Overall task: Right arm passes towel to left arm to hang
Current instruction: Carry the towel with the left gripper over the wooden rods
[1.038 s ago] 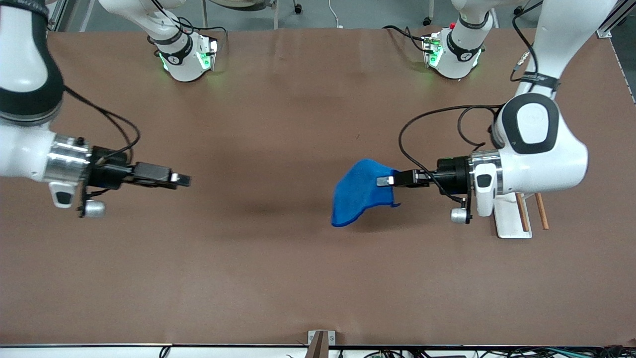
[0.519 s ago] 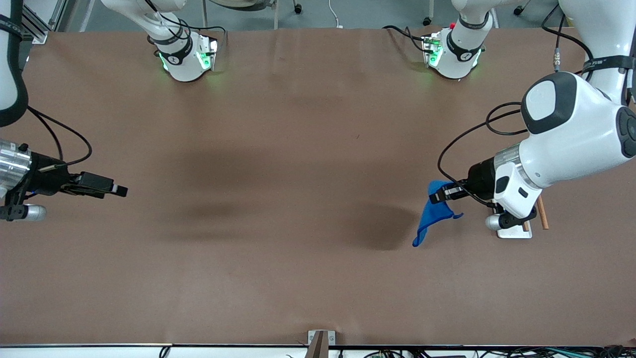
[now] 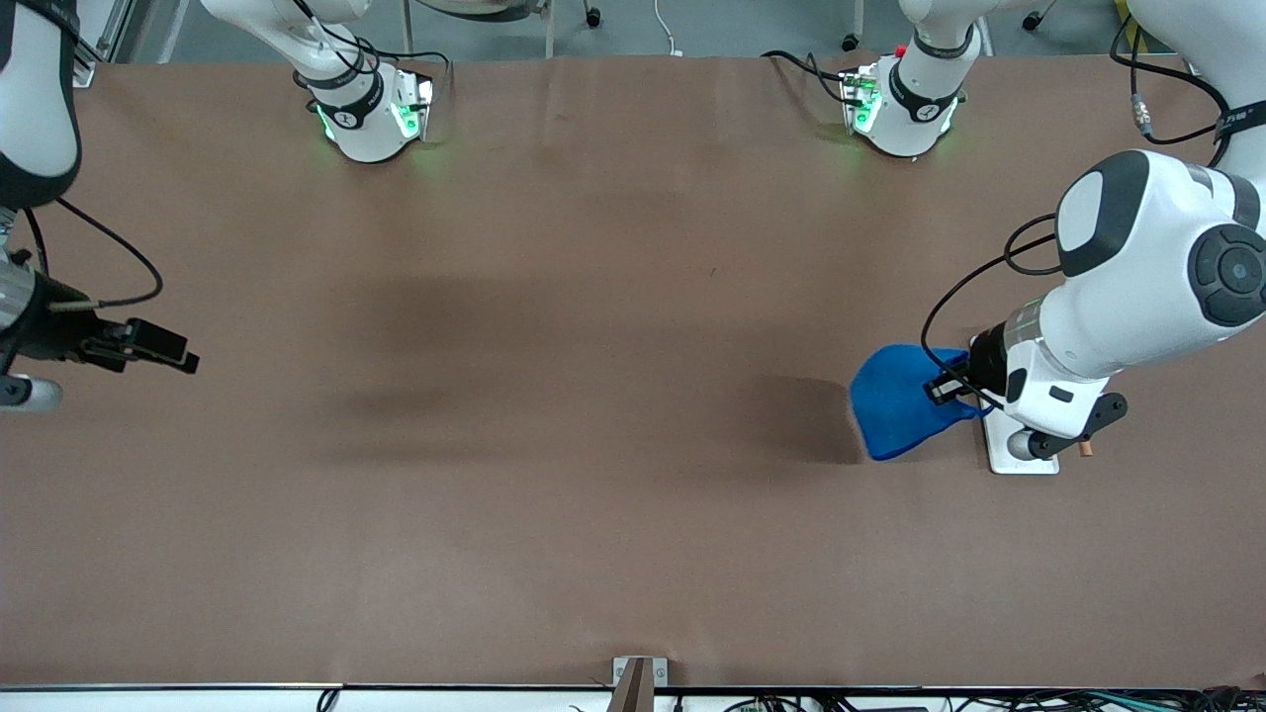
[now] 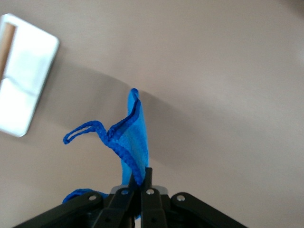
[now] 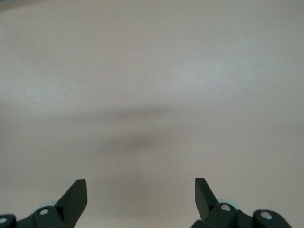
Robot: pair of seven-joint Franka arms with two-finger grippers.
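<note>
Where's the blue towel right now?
The small bright blue cloth towel hangs from the shut left pincer, above the table at the left arm's end, beside the white stand.

The front view looks down from high across the table (image 3: 593, 514) and faces both robot bases. The left wrist view looks along its own closed fingers, well above the table, at the towel (image 4: 133, 142) and a white stand (image 4: 26, 80); the front view shares both. The right wrist view faces bare table only.
</note>
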